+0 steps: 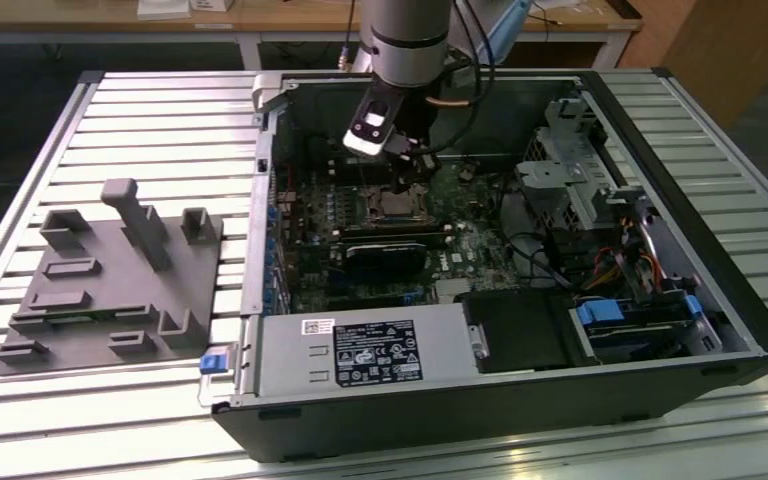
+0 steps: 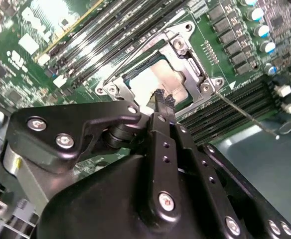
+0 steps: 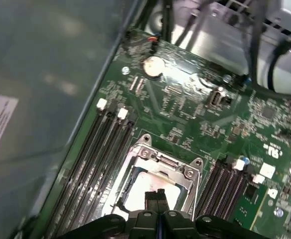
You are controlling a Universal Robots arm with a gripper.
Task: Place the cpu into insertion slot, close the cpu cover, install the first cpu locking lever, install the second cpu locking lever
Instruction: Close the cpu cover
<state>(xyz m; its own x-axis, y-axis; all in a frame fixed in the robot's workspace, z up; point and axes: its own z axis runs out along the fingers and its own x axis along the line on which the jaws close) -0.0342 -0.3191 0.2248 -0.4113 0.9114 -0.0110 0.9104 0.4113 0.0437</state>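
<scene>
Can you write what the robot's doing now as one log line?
claw: shut, empty, over cpu | cpu: seated | cpu cover: down over it | locking lever: sticking out, looks unlatched

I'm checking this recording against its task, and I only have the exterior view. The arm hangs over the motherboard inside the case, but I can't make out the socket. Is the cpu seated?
Observer: Yes. In both wrist views the cpu sits in the insertion slot. Its pale top shows through the window of the cpu cover, which lies over it.
Operator: What is the gripper doing?
Observer: In the second wrist view the gripper is shut, right at the edge of the cover.
Operator: Any lever visible?
Observer: One thin locking lever sticks out from the socket's corner across the memory slots. I can't tell whether it is latched.
</scene>
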